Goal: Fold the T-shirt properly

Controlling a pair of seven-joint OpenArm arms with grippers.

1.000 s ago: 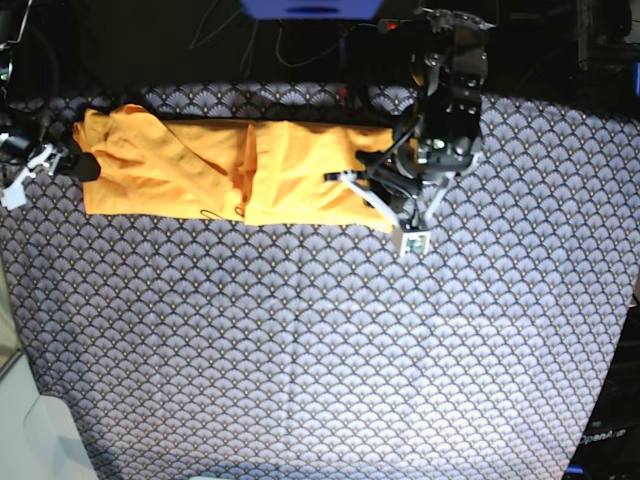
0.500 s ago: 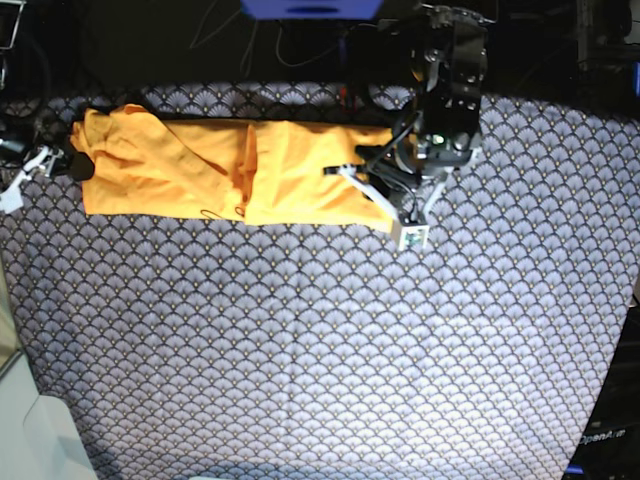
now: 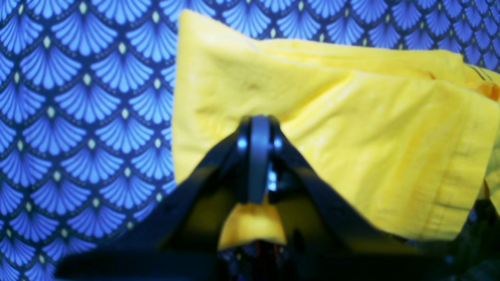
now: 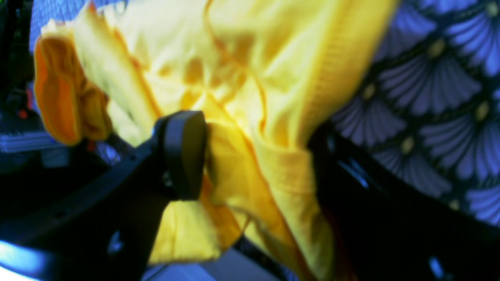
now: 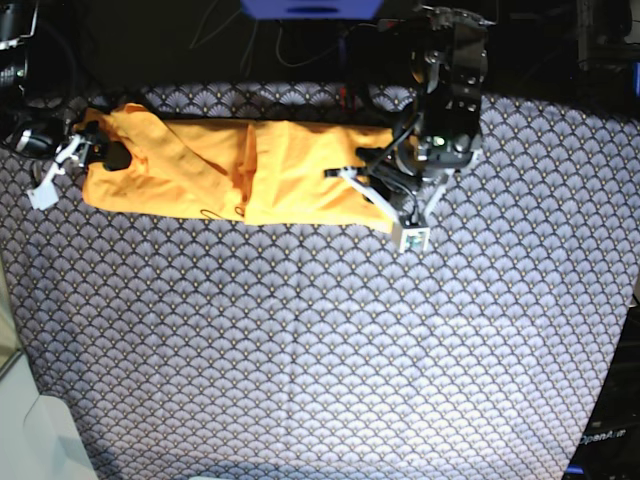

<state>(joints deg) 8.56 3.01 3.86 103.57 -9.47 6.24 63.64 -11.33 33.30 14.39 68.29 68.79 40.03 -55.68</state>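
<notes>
The yellow-orange T-shirt [image 5: 230, 170] lies as a long, narrow folded strip across the far part of the table. At its right end my left gripper [image 5: 372, 172] is shut above the fabric. The left wrist view shows the jaws [image 3: 256, 128] closed together, with the T-shirt [image 3: 332, 117] lying unheld below them. At the strip's left end is my right gripper [image 5: 108, 155]. In the right wrist view it [image 4: 258, 156] stands open, its fingers wide apart with bunched T-shirt [image 4: 242, 78] hem between them and one pad [image 4: 183, 152] against the cloth.
A blue-grey scallop-patterned tablecloth [image 5: 320, 340] covers the table. Behind the shirt the table ends in a dark strip with cables and a blue object [image 5: 310, 8]. A pale surface [image 5: 30, 430] borders the near left corner.
My right gripper has moved right, from beside the shirt's left end onto it. The left arm and the shirt's right end stay as they were.
</notes>
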